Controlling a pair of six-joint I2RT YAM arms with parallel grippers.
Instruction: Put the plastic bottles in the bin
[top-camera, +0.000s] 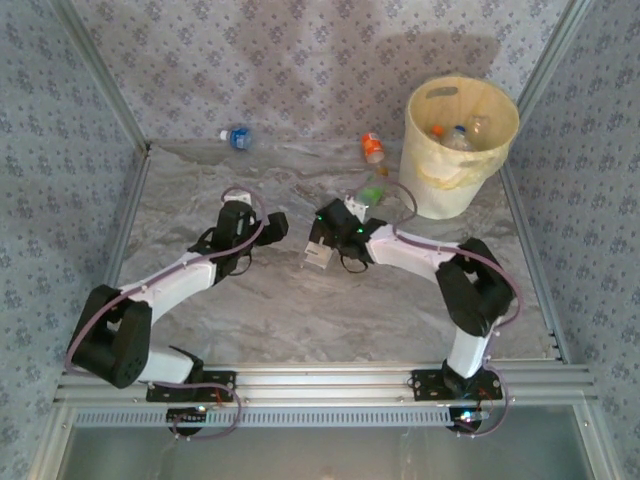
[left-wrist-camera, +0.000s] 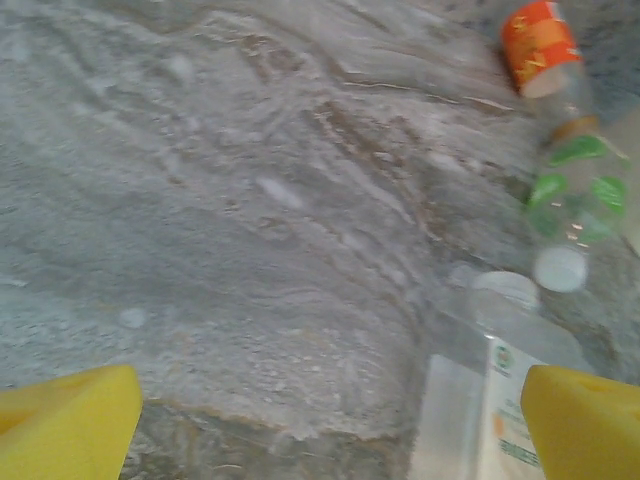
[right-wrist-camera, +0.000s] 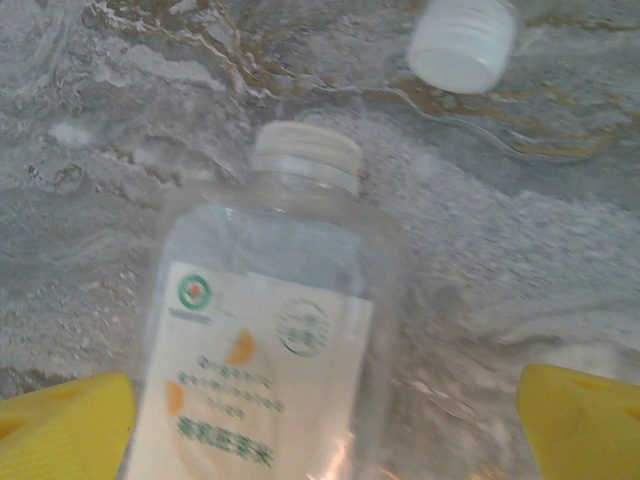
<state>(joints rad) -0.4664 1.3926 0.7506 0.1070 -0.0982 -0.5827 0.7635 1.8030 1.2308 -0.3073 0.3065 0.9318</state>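
Right hand (right-wrist-camera: 322, 430) wide open, yellow fingers (right-wrist-camera: 60, 425) either side of white-label bottle (right-wrist-camera: 250, 370). Bottle flat on table (right-wrist-camera: 520, 250), cap pointing away from hand. Clear gap on one side, so not gripped.

Left hand (left-wrist-camera: 325, 430) open too, nothing in it, same bottle just beside one finger.

Green-label bottle (left-wrist-camera: 575, 190) and orange bottle (left-wrist-camera: 540, 45) further out, apart from both hands. Blue bottle (top-camera: 237, 138) by back wall.

Bin (top-camera: 460, 145) upright at far right corner, bottles (top-camera: 455, 135) inside.
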